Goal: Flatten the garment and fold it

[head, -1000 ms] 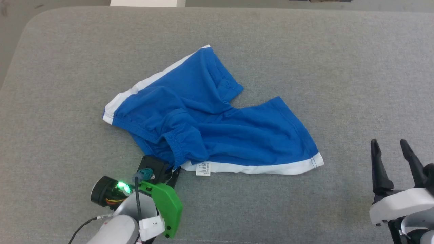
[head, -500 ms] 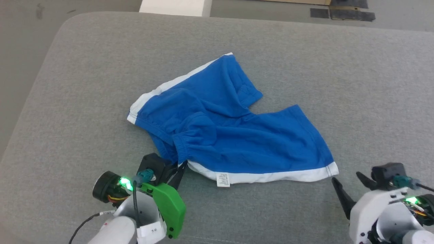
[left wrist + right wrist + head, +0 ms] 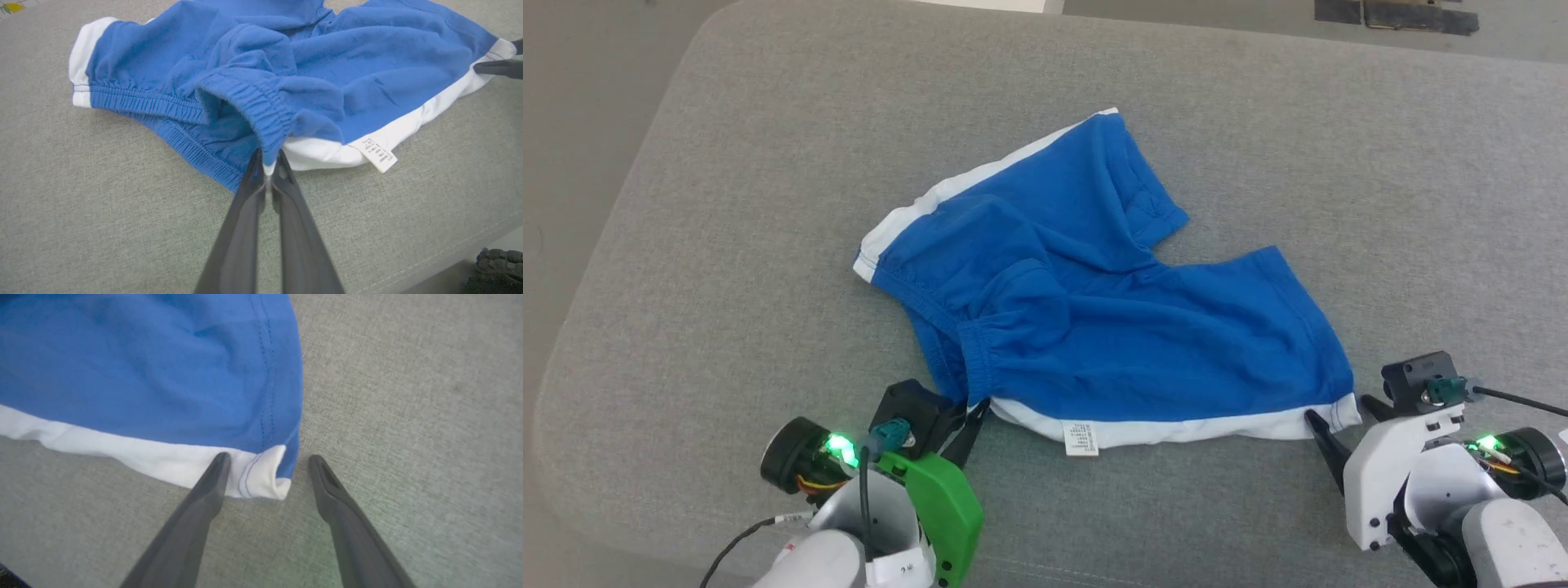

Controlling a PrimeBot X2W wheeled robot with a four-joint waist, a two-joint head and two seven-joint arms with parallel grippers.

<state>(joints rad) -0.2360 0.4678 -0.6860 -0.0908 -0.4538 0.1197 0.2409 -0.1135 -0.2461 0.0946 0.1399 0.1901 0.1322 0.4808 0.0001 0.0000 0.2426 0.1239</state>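
Left claw [image 3: 980, 406], in the head view, is clamped on the waistband end of the blue shorts [image 3: 1111, 327], which lie crumpled mid-cushion [image 3: 768, 204], toward its near edge. The right claw [image 3: 1338, 408] stands spread at their near right white corner. The left wrist view shows that claw [image 3: 267, 157] pinching a bunched fold of waistband [image 3: 261, 106], with the label [image 3: 374, 153] near it. In the right wrist view the open claw [image 3: 267, 457] straddles the curled white corner [image 3: 261, 477], gripping nothing. Closing here could, I judge, catch only the top layer or nudge the corner away, and pulling against a bunched waistband may twist the cloth rather than flatten it. A second ago the right claw stood well apart from the shorts, toward the near right. The left grip is unchanged, and the camera has shifted.
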